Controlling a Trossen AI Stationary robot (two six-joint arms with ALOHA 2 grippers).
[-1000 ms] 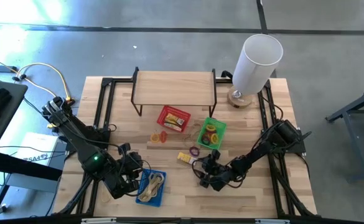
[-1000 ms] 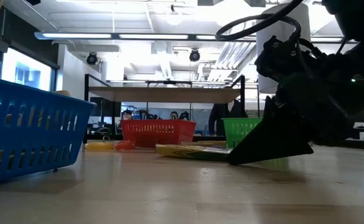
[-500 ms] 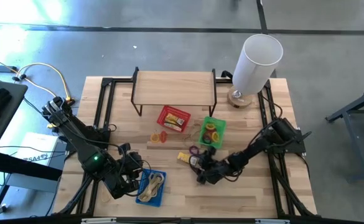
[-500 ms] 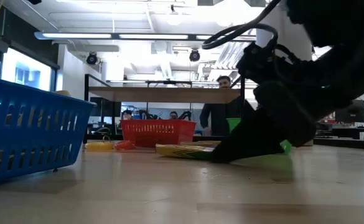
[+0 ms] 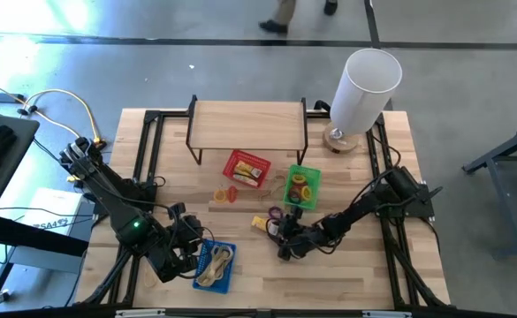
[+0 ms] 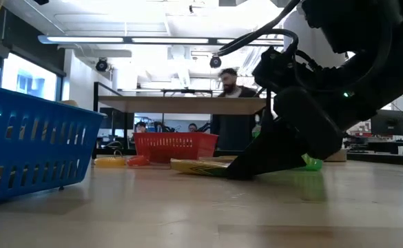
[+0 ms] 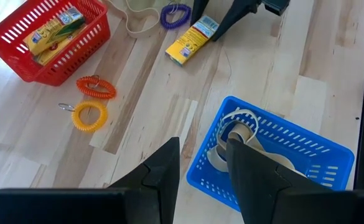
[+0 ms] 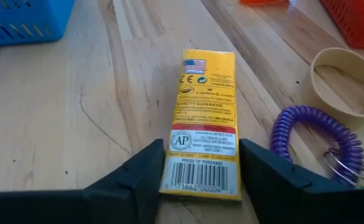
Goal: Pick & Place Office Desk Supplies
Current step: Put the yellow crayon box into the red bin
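Observation:
A yellow box (image 8: 203, 118) lies flat on the table between the red basket (image 5: 246, 168) and the blue basket (image 5: 216, 265). My right gripper (image 8: 201, 177) sits low at its end, one finger on each side (image 5: 276, 233). Beside the box lie a purple coiled loop (image 8: 315, 140) and a pale tan band (image 8: 346, 78). An orange loop (image 7: 96, 87) and a yellow loop (image 7: 88, 115) rest on the wood farther left. My left gripper (image 7: 201, 165) hangs open and empty over the blue basket's left edge. My right gripper pinches the yellow box's two long sides at the barcode end (image 8: 197, 180) between its two fingers. The fingers (image 8: 147, 177) slant down from the table's right and lie along the box. The box rests flat on the table.
The red basket holds yellow boxes, the green basket (image 5: 299, 187) holds loops, and the blue basket holds tan bands (image 7: 231, 140). A wooden shelf (image 5: 247, 124) and a tall white cylinder (image 5: 364, 88) stand at the far side. A person (image 6: 232, 103) passes behind the table.
My right gripper has slid low over the table toward the left edge, up to the yellow box, and rolled a little. The box has stayed where it lay. A person has walked into view behind the table.

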